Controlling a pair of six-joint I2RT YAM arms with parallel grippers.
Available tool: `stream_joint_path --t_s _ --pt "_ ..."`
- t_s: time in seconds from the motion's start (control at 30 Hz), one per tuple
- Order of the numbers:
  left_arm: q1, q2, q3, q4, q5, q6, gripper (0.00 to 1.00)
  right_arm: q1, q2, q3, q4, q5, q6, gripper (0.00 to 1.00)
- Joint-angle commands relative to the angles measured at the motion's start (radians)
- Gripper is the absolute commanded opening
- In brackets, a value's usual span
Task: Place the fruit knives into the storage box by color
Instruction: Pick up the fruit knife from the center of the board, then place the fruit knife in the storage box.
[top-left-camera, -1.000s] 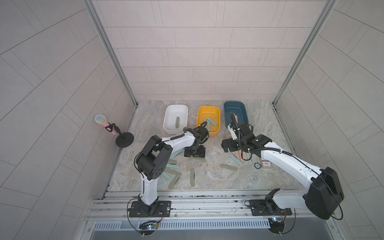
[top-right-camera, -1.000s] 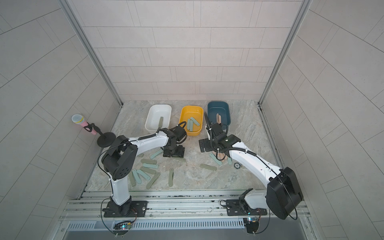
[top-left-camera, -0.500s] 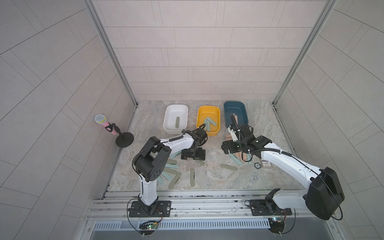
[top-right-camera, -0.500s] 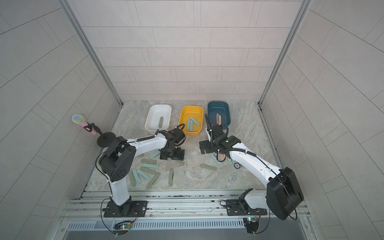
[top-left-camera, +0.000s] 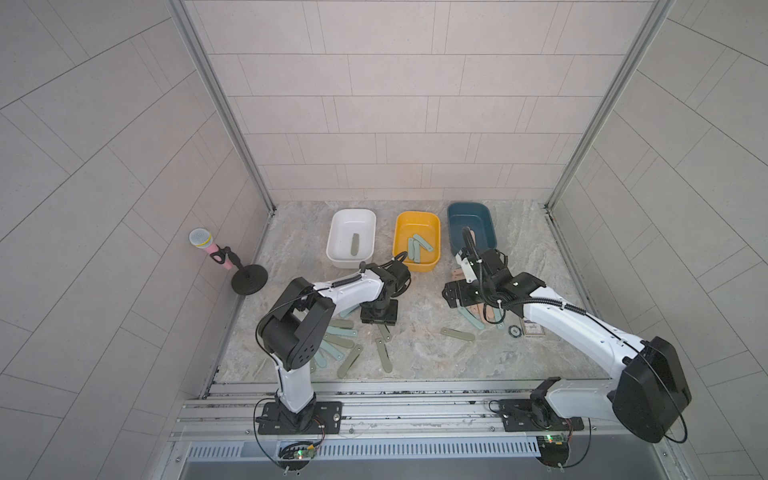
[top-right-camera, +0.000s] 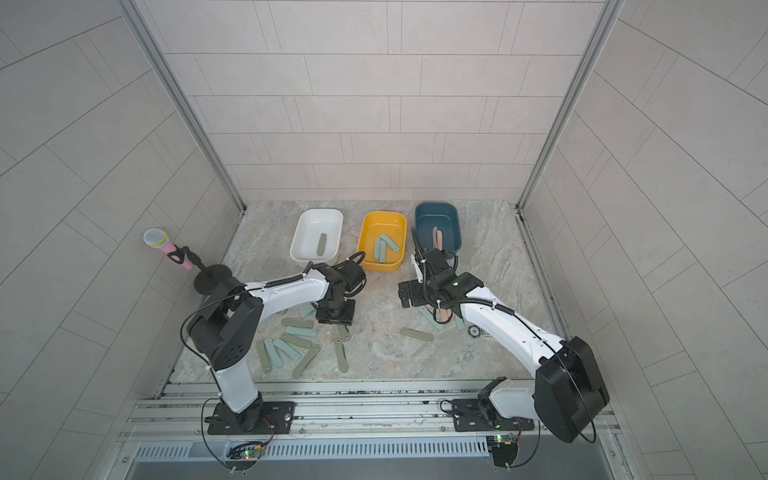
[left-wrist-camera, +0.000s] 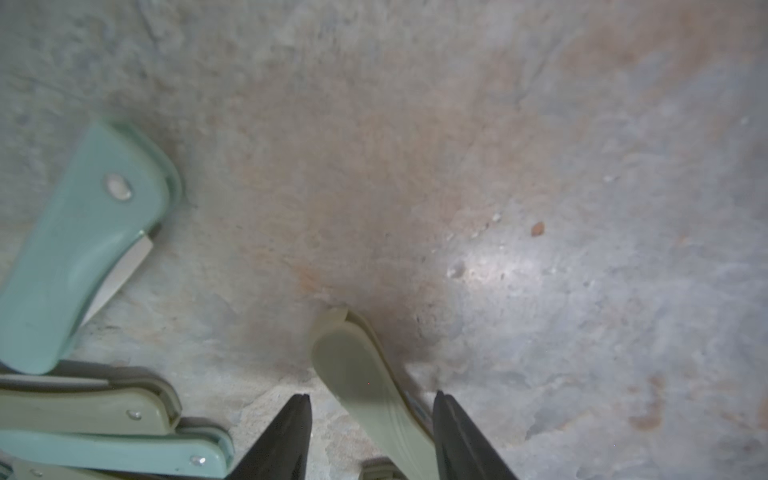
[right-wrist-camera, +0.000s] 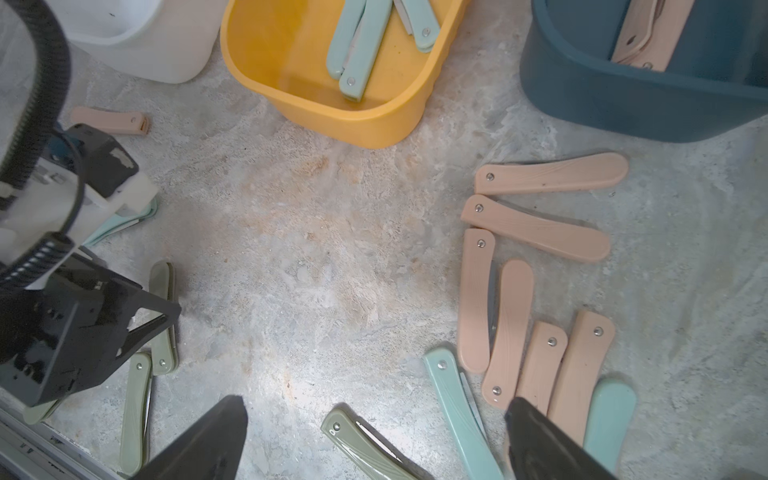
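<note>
Both top views: soft even light, edges bent. We find left wrist view blurry, esp. olive knife (left-wrist-camera: 365, 386), w/ glare patch on table (left-wrist-camera: 490, 266).

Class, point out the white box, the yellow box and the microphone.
white box (top-left-camera: 341, 239): in a top view, inner floor.
yellow box (top-left-camera: 414, 268): in a top view, front outer wall.
microphone (top-left-camera: 200, 238): in a top view, mesh head.

The marbled surface (top-left-camera: 424, 353) carries a white tub (top-left-camera: 347, 262), yellow tub (top-left-camera: 415, 267), blue tub (top-left-camera: 469, 206), scattered fruit knives (top-left-camera: 457, 333) and a microphone stand (top-left-camera: 248, 281).
</note>
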Motion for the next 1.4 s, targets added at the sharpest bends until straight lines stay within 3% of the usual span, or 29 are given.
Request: stream_joint_path --t_s 0.0,0.07,0.17,0.4,0.67,0.83,1.07,1.23,1.37 --pt "-0.003 0.060 0.044 -0.045 -0.056 0.023 0.57 -0.008 -0.037 -0.007 -0.013 0.010 0.005 1.00" --pt "-0.002 0.063 0.039 -0.037 -0.050 0.020 0.61 -0.011 -0.041 -0.010 -0.014 0.009 0.006 1.00" --pt "-0.003 0.066 0.025 -0.027 -0.042 0.014 0.60 -0.014 -0.037 -0.016 -0.007 0.006 0.007 1.00" --pt "-0.003 0.081 0.037 -0.021 -0.026 0.005 0.26 -0.018 -0.024 -0.007 -0.002 -0.004 0.010 1.00" --pt "0.003 0.119 0.151 -0.060 -0.010 0.023 0.08 -0.022 -0.035 -0.008 -0.008 0.010 0.008 1.00" --pt "0.056 0.126 0.369 -0.179 -0.048 0.088 0.06 -0.022 -0.028 -0.007 -0.006 0.007 0.005 1.00" --pt "0.251 0.217 0.761 -0.356 -0.114 0.247 0.06 -0.020 0.021 -0.004 0.016 -0.040 0.006 1.00" --pt "0.400 0.428 1.075 -0.439 0.044 0.308 0.03 -0.003 0.066 0.016 0.017 -0.066 0.004 1.00" --pt "0.421 0.592 1.313 -0.500 -0.013 0.328 0.03 0.028 0.104 0.043 -0.006 -0.072 -0.004 1.00"
